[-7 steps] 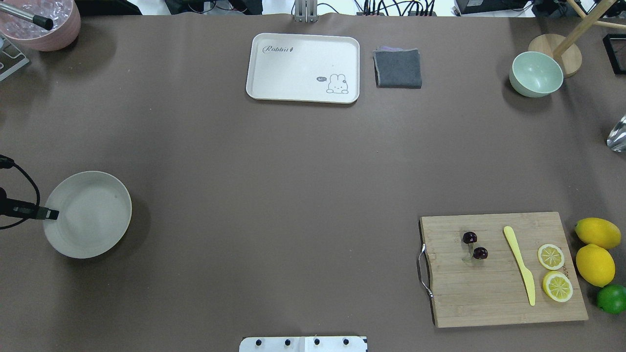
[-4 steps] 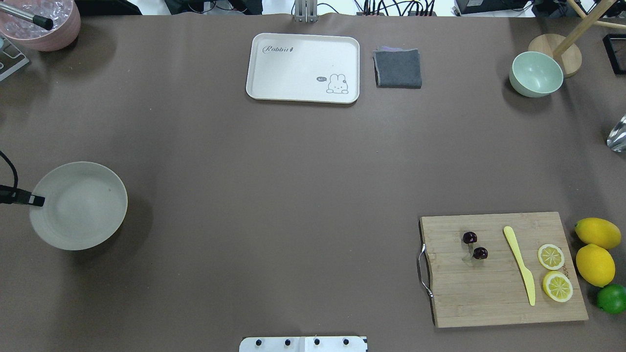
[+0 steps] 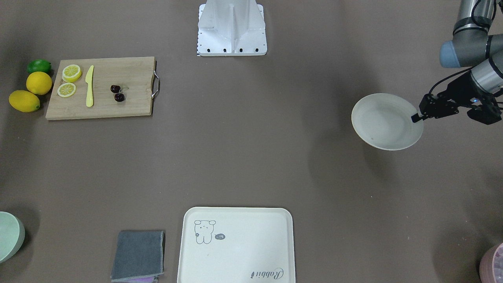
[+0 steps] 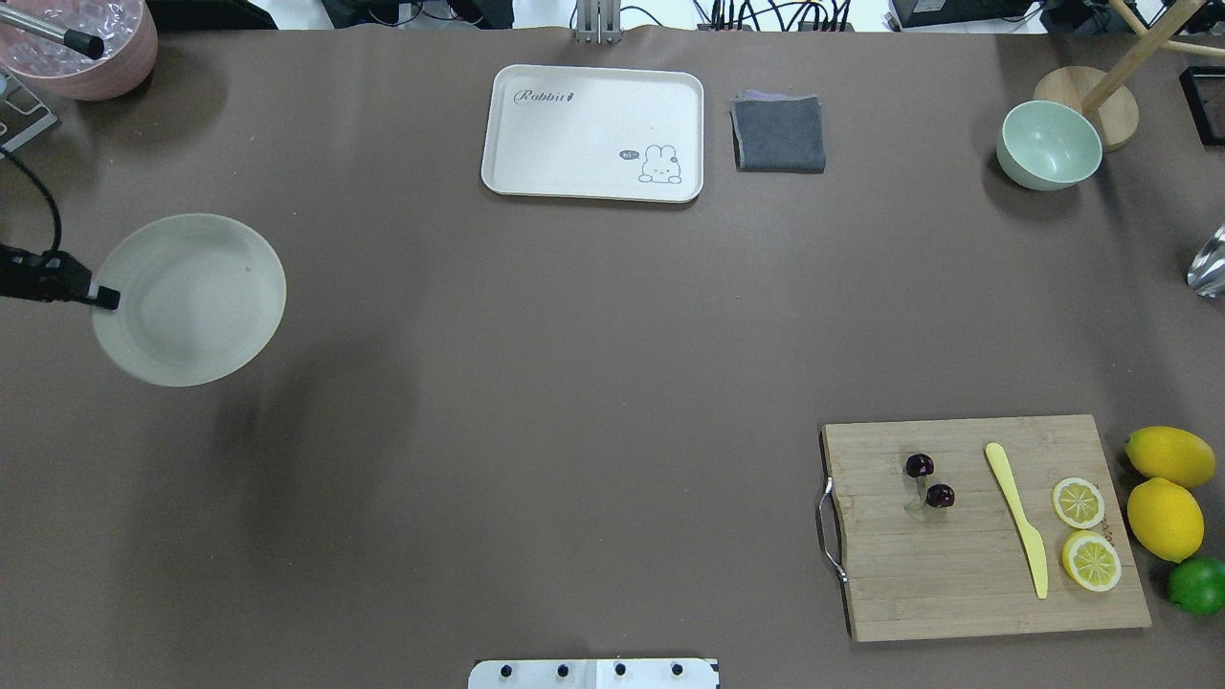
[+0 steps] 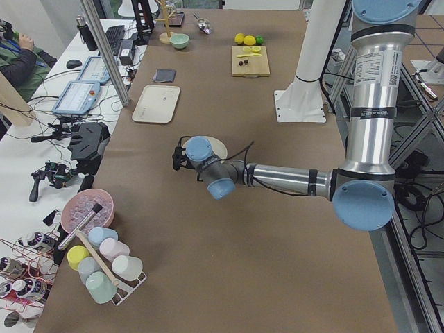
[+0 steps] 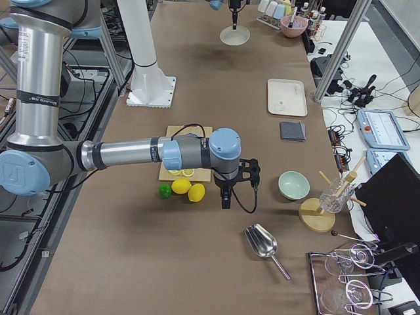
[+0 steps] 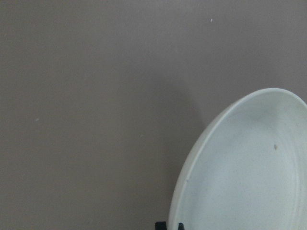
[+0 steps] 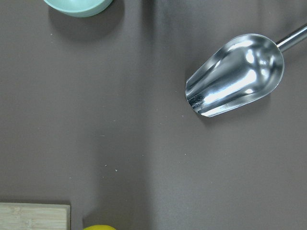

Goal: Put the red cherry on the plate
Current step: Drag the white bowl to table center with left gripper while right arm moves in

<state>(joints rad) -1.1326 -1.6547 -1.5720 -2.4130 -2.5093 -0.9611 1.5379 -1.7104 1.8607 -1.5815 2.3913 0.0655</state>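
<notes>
The left gripper [image 4: 107,299] is pinching the plate [image 4: 196,301] by the rim at one edge only. Judging by the offset shadow, the plate is raised off the surface [image 4: 574,402] and a little tilted. The cherry [image 4: 928,481] lies on the board [image 4: 938,584] on the robot's right, well apart from the plate and near the knife [image 4: 1016,517]. The right gripper [image 6: 225,200] hangs beyond the lemons [image 6: 196,192], near the scoop [image 6: 261,241]; I cannot tell whether it is spread or pressed together. The main risk I see is the one-sided hold: the plate's weight hangs out from the pinch, so a quick swing or stop could make it pivot, slip or drop. If it is set down at a tilt it could rock or slide. The cherry is small, glossy and joined by thin stems, so a slightly off grasp could squirt it away, catch one fruit only, or nudge the knife
</notes>
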